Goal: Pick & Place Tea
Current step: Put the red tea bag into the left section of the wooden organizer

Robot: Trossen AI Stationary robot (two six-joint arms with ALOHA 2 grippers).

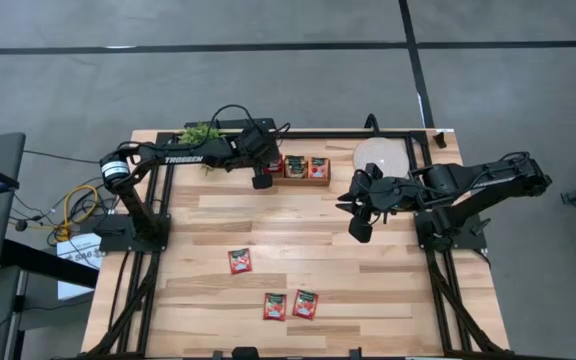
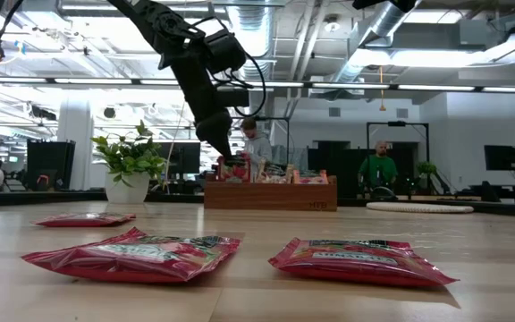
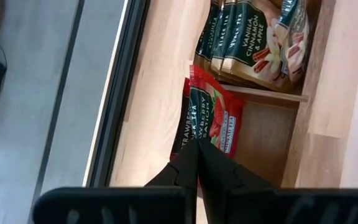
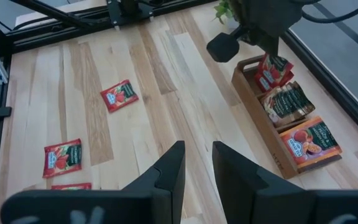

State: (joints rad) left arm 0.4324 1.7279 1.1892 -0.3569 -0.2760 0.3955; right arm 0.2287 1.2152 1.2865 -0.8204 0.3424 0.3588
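Observation:
A red strawberry tea packet point(image 3: 211, 115) sits between the shut fingers of my left gripper point(image 3: 197, 144), over the end compartment of the wooden tea box point(image 1: 303, 180) at the table's far edge. The neighbouring compartments hold dark vanilla-cinnamon packets point(image 3: 247, 37) and an orange packet point(image 4: 309, 140). In the low view my left gripper point(image 2: 231, 159) points down at the box's left end. Three more red packets point(image 1: 239, 260) point(image 1: 274, 306) point(image 1: 305, 303) lie flat on the near half of the table. My right gripper point(image 4: 197, 158) hovers open above the table's middle right point(image 1: 360, 208), touching nothing. My left gripper pinches the red packet by its near edge point(image 3: 199, 134) between its two fingertips, coming from above and pointing down. The packet hangs below the fingers into the box's end compartment, upright. I cannot tell whether its lower edge rests on the box floor.
A potted plant point(image 1: 200, 133) stands at the far left edge beside the box. A round pale disc point(image 1: 380, 156) lies at the far right. Dark frame rails point(image 1: 158, 215) run along both table sides. Bare wood lies between the box and the loose packets.

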